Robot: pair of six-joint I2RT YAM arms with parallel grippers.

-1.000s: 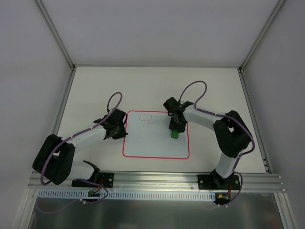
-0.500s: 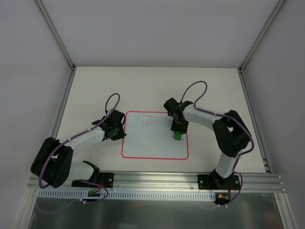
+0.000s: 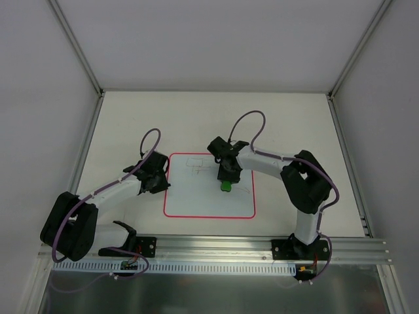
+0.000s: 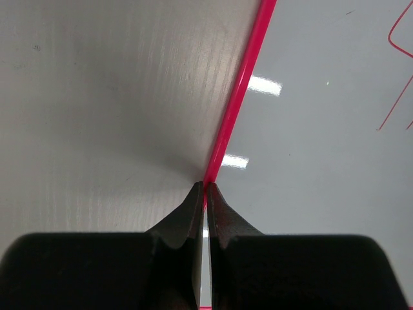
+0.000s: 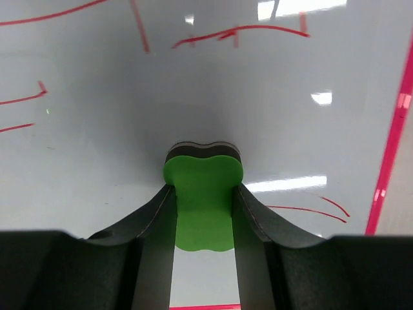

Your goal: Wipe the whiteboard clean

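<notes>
Green eraser (image 3: 225,186), clamped in right gripper (image 3: 226,181), sits further left on whiteboard (image 3: 208,203) than a second ago; board itself dragged slightly left. Red scribbles (image 3: 198,165) at far left remain, so wiping unfinished. Left gripper (image 3: 164,184) closed, empty, tips on board's left border. Board flat mid table (image 3: 131,124), oblong, longer side left-right.

A cream desk (image 3: 294,124) sits inside a booth of plain pale-grey panels: a back wall (image 3: 216,39), a left wall (image 3: 33,131) and a right wall (image 3: 393,144). 2 metal posts (image 3: 75,46) mark the back corners. An aluminium rail (image 3: 216,246) runs along the near edge above a shiny metal sheet (image 3: 209,291).
</notes>
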